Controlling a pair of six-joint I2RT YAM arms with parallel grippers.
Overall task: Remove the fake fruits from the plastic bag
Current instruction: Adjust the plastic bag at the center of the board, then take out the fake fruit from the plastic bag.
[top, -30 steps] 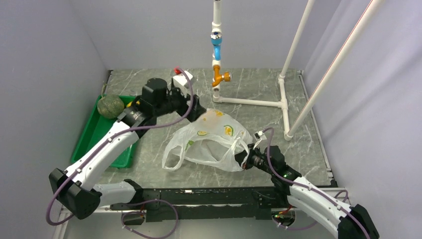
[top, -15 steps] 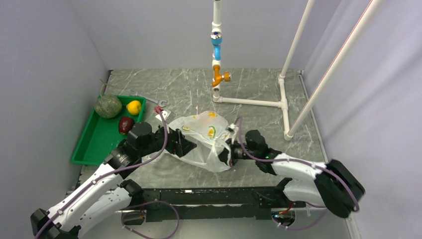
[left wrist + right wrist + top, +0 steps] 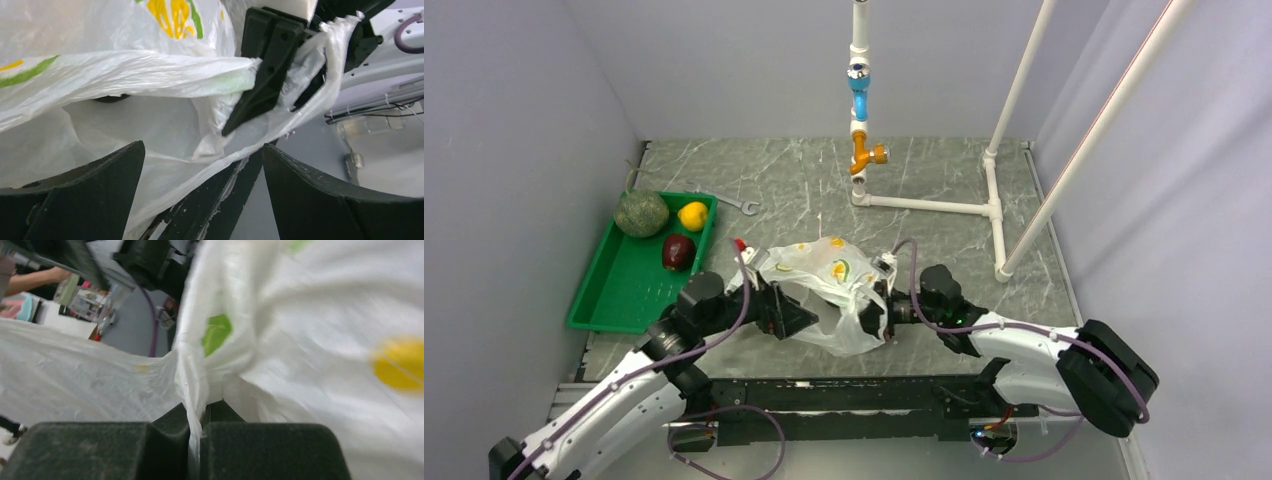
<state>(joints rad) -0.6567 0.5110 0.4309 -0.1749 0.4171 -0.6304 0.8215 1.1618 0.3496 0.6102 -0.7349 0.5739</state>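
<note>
The plastic bag (image 3: 824, 285) lies crumpled near the table's front, held up between my two grippers. My right gripper (image 3: 872, 315) is shut on a twisted strip of the bag's edge (image 3: 197, 405). My left gripper (image 3: 799, 318) is open at the bag's left side, with the bag's film (image 3: 150, 130) lying between its spread fingers. The right gripper's black finger (image 3: 265, 75) shows in the left wrist view, wrapped in film. The green melon (image 3: 642, 213), yellow lemon (image 3: 692, 215) and dark red apple (image 3: 677, 250) sit in the green tray (image 3: 619, 295). A dark fruit shows partly inside the bag.
The green tray stands at the left by the wall. A small wrench (image 3: 746, 206) lies behind it. A white PVC pipe frame (image 3: 924, 205) with a blue and orange valve (image 3: 858, 100) stands at the back, its slanted poles at right.
My left arm came forward from over the bag's back to its left side. My right gripper carried the bag's edge leftward. The bag has bunched up and shifted nearer the front edge.
</note>
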